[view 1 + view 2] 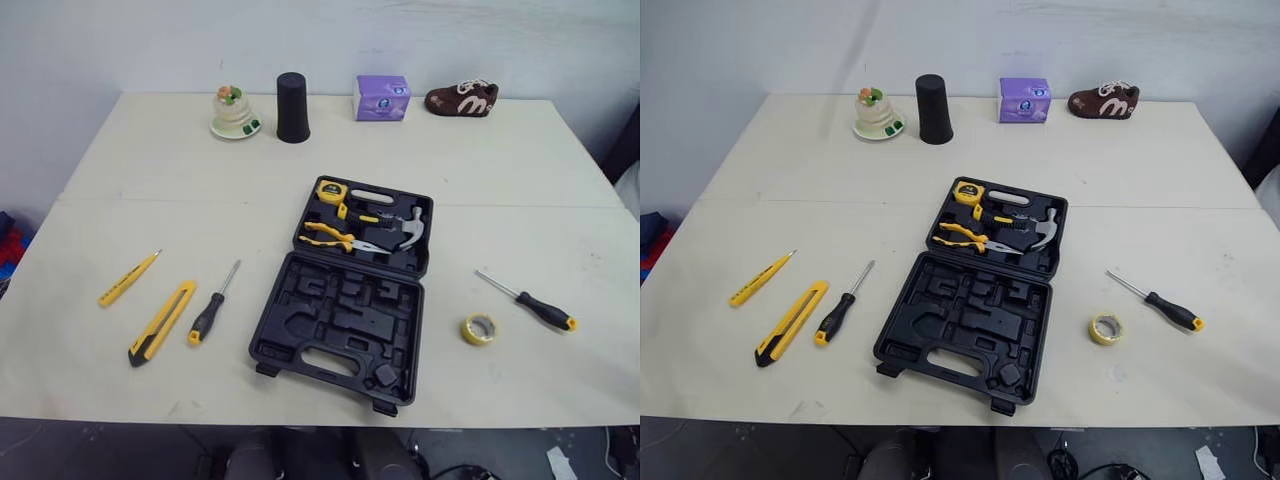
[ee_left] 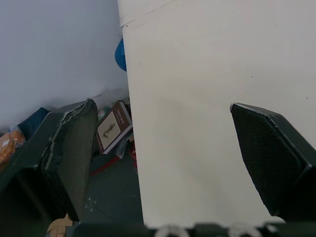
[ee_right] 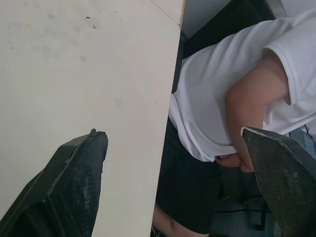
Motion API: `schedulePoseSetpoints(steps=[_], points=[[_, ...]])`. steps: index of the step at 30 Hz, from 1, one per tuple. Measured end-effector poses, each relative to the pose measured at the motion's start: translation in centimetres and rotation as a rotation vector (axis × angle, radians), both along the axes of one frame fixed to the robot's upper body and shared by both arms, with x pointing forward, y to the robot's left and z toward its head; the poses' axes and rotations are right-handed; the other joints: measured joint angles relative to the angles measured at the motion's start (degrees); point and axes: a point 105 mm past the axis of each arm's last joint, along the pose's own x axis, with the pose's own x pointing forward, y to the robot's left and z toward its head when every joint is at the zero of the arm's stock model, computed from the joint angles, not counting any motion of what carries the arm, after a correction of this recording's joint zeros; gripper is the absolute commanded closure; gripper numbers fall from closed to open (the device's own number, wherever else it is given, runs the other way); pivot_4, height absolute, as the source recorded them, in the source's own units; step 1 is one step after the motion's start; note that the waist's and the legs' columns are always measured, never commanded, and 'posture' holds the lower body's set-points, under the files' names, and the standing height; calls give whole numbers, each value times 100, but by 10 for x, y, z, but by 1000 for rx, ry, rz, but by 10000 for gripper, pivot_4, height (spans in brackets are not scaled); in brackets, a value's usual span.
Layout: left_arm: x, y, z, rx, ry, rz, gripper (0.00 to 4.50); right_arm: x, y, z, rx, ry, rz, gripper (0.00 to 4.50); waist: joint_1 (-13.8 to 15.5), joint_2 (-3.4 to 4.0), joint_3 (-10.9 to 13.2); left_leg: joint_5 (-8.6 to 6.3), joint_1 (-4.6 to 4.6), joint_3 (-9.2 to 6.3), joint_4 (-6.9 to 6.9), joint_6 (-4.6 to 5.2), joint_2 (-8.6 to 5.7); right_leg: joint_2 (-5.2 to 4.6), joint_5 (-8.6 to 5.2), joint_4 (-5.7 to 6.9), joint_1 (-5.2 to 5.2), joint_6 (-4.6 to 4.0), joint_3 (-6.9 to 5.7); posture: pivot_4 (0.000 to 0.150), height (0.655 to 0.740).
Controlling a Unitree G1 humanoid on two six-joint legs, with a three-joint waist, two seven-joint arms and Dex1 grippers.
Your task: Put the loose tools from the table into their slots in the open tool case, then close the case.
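The black tool case (image 1: 345, 300) lies open mid-table; its far half holds a tape measure (image 1: 329, 190), pliers (image 1: 335, 238) and a hammer (image 1: 410, 228). Loose to its left lie a yellow pen-like tool (image 1: 128, 278), a yellow utility knife (image 1: 161, 322) and a small black-and-yellow screwdriver (image 1: 212, 305). To its right lie a long screwdriver (image 1: 528, 301) and a roll of yellow tape (image 1: 479, 328). My left gripper (image 2: 163, 163) is open over the table's edge with nothing between its fingers. My right gripper (image 3: 173, 182) is open over the table's right edge, empty.
Along the table's far edge stand a small ornament on a dish (image 1: 234, 112), a black cup (image 1: 292, 107), a purple box (image 1: 383, 98) and a brown shoe (image 1: 461, 99). A person in a white shirt (image 3: 222, 89) sits beside the right edge. Books (image 2: 112, 127) lie on the floor.
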Motion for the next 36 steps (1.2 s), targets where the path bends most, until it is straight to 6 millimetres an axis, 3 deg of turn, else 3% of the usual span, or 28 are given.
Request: schedulePoseSetpoints(steps=[3,7,12,14,17,20,24,25,30,36], points=[[8,-10,3,-35,-30,-60,302,3,5,-2,31,-7,30,0,11,-3,-2,0,1,3,2,-1,0,4,0,-1,5,0,-2,1500,7400],[40,-62,4,-95,-89,-333,302,27,40,-15,163,-59,234,0,49,-8,-5,-1,-4,6,25,-2,2,43,4,11,10,8,0,1500,7400],[61,-123,10,-122,-90,-562,302,32,88,-32,216,48,486,0,171,-4,-4,-20,-19,1,71,-20,38,67,3,19,4,8,15,1500,7400],[69,-156,9,-117,-62,-671,302,35,113,-36,240,101,581,0,191,-6,-5,-23,-16,0,88,-19,41,70,3,31,9,9,16,1500,7400],[77,-203,2,-111,-10,-815,8668,44,156,-38,262,151,702,8381,186,-6,-5,-23,-11,2,91,-16,33,70,3,46,7,9,24,1500,7400],[86,-242,-2,-117,48,-920,23329,61,204,-35,270,152,787,24954,182,-6,-5,-20,-11,1,91,-20,33,76,3,53,0,8,27,1500,7400],[100,-273,-4,-112,101,-967,40878,80,239,-32,237,170,814,44568,214,-6,-5,-21,-15,-1,92,-21,14,86,-1,51,-3,1,25,1500,7400],[102,-282,-8,-111,125,-983,44818,84,248,-31,236,166,822,45000,227,-6,-5,-21,-18,0,94,-20,12,86,-1,51,-8,1,26,1500,7400],[118,-321,-23,-85,224,-1023,44818,98,273,-45,271,280,807,45000,349,-7,-4,-23,-32,1,114,-15,10,91,-1,50,-12,1,28,1500,7400],[133,-349,-35,-99,284,-1012,44818,117,279,-42,230,295,773,45000,376,-7,-4,-23,-36,3,118,-11,9,91,-1,49,-15,2,29,1500,7400]])
